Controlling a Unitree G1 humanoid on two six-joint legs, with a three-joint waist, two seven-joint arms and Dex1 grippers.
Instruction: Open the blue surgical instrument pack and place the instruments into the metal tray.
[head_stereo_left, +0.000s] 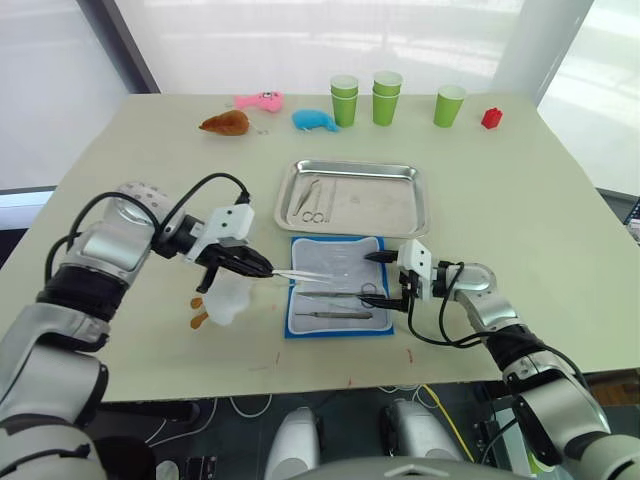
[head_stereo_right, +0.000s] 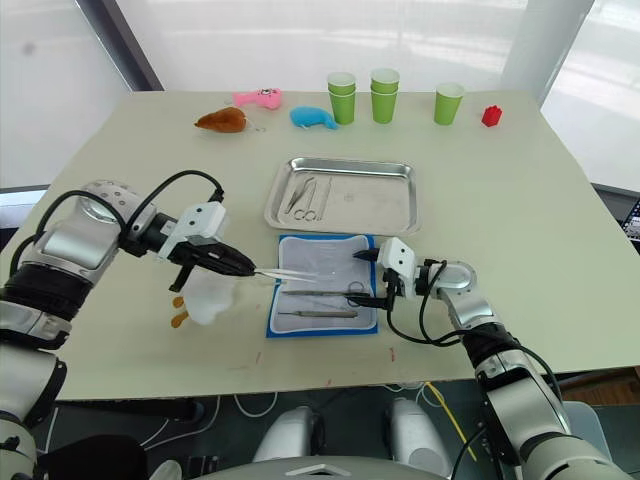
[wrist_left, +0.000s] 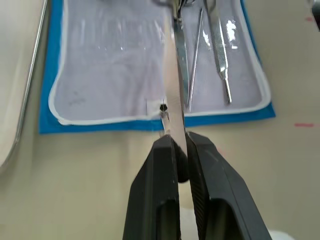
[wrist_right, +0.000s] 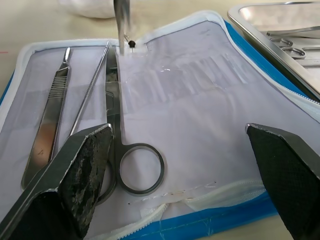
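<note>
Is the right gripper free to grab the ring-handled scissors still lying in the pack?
Probably yes. The right gripper is open and hovers over the pack, with the scissors' ring handle lying uncovered between its fingers. The left gripper holds tweezers off to the side.

I see the blue surgical instrument pack (head_stereo_right: 325, 284) lying open just in front of the metal tray (head_stereo_right: 343, 194). Left gripper (head_stereo_right: 246, 268), at the pack's left edge, pinches tweezers (head_stereo_right: 287, 275) reaching over the lining. Right gripper (head_stereo_right: 372, 277), jaws apart, sits at the pack's right edge. Scissors (head_stereo_right: 311, 206) lie in the tray.
</note>
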